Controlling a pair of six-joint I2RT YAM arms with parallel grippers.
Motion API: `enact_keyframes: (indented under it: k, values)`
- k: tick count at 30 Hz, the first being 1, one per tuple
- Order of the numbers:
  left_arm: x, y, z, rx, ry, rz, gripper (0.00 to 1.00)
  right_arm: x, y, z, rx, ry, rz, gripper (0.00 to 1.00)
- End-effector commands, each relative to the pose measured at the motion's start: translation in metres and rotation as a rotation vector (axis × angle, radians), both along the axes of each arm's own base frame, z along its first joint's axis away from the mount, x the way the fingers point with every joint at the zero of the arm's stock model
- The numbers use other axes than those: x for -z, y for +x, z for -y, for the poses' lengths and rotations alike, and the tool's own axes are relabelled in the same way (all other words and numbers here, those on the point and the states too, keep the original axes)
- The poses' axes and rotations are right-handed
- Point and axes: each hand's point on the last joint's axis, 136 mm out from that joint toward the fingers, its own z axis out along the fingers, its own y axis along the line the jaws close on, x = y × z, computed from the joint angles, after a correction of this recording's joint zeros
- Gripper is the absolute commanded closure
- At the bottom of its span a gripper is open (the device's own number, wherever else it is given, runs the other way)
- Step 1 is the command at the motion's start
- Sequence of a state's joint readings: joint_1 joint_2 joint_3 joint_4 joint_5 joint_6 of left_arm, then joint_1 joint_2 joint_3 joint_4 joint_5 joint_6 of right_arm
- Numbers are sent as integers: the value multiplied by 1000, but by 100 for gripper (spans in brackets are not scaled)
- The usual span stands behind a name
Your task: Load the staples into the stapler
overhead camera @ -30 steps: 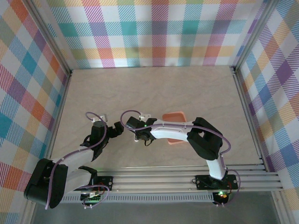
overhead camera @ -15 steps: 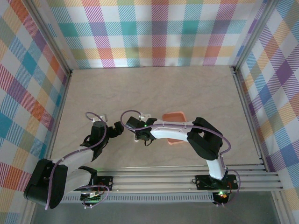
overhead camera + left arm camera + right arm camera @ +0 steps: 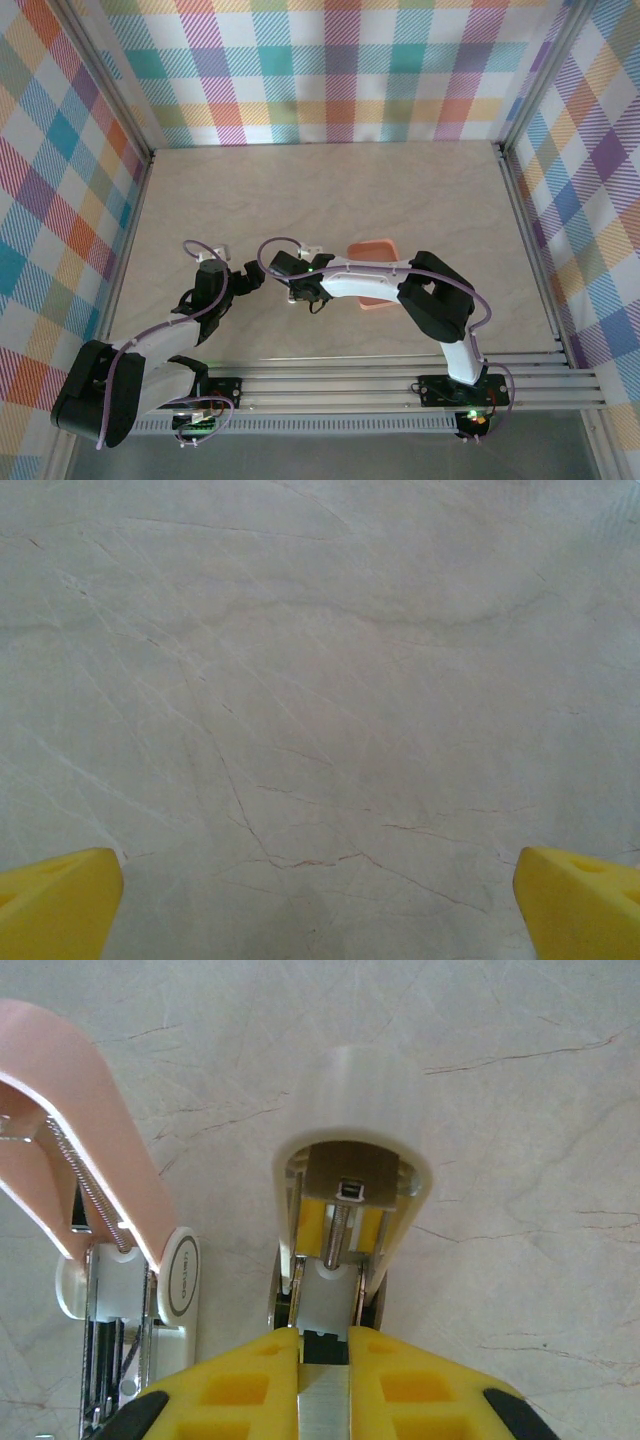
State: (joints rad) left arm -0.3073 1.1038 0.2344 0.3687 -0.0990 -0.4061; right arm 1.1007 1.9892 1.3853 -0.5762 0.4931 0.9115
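In the right wrist view my right gripper [image 3: 323,1345] is shut on a short grey metal strip of staples [image 3: 323,1405]. Just ahead of the strip lies the stapler [image 3: 350,1200], grey metal with a pale whitish top swung open, its spring and feed channel exposed. The strip lines up with the channel's rear end. In the top view the right gripper [image 3: 300,292] is low over the table at centre. My left gripper [image 3: 250,278] sits just left of it, open. Its yellow fingertips [image 3: 60,905] stand wide apart over bare table.
A white-and-pink mini stapler [image 3: 110,1260] lies open right beside the grey one, on its left. The salmon-orange tray [image 3: 375,248] sits behind the right forearm, partly covered by it. Checked walls enclose the table on three sides.
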Motion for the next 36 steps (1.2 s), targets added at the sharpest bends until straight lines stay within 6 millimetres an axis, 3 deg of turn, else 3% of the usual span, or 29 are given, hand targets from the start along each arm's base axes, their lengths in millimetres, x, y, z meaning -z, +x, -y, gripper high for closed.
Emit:
enact_keyframes:
  k: [1,15,36]
  values:
    - [-10,4,0,-6,8,35,0,4,-1,-4,7,-4,-22,83]
    - [-10,4,0,-6,8,35,0,-26,2,-8,15,89,45,83]
    - [-11,4,0,-7,9,36,0,1,-2,-5,27,31,-25,83]
